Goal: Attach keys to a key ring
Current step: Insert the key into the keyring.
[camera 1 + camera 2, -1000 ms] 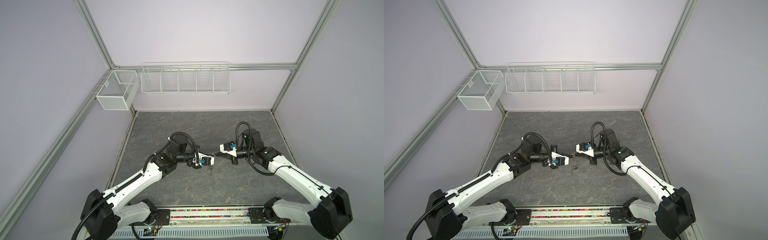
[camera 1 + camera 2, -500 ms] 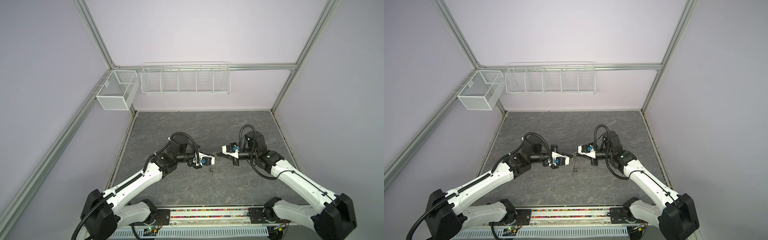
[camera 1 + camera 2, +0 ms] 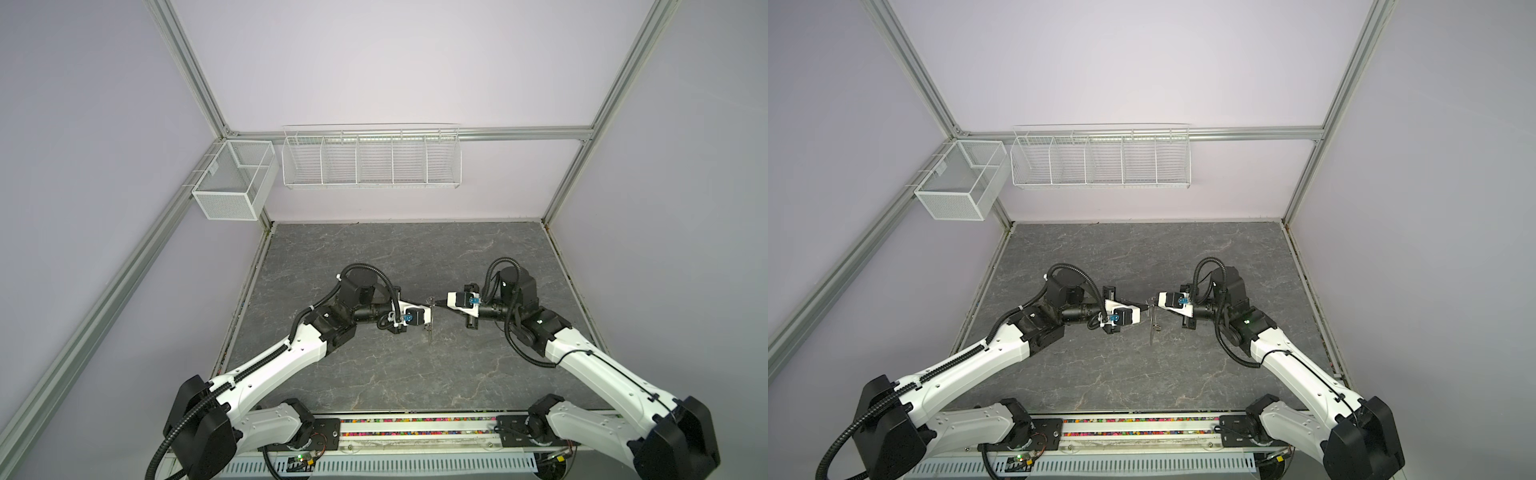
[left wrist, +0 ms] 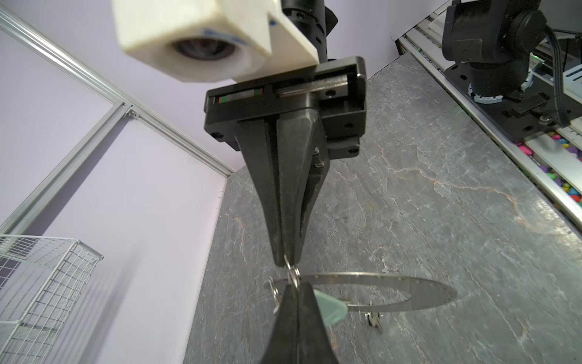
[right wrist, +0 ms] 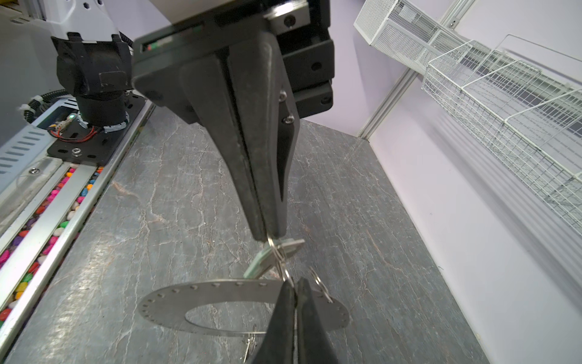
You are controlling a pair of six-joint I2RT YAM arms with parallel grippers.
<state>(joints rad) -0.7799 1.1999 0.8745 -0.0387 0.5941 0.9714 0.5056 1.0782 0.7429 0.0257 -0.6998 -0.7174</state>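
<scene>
Near edge, 6 o'clock: 1 rail (image 3: 415,428) w/ coloured beads, 2 arm bases on it. Left arm (image 3: 270,365) reaches in from ~7 o'clock and right arm (image 3: 590,361) from ~5. They meet tip to tip about mid-worktop (image 3: 415,257).

Left gripper (image 4: 295,288) is pinched right down on a small wire loop (image 4: 292,272). Right gripper (image 5: 296,285) is closed just as tight on wire at the same spot. Same loop or a linked one, can't tell.

Key ring (image 4: 409,291): 1 flat grey disc, up off the worktop, hanging edge-on below the tips in a top view (image 3: 431,324). I'd say it's held aloft so the rim holes are free both sides. The grippers go nose to nose prob. bc one must steady while the other works the loop through.

Keys: 2 counted.
- 1 w/ pale green tag (image 4: 330,307), just beside the left gripper.
- 1 small silvery key (image 4: 373,320) dangling off the rim further round, prob. already on. Its tag isn't visible.

1 spare loop (image 5: 319,283) sits on the rim near the tips.

Far wall: 1 long wire basket (image 3: 370,162) at 12 o'clock, 5 bays, and 1 mesh box (image 3: 232,183) at ~10–11.
</scene>
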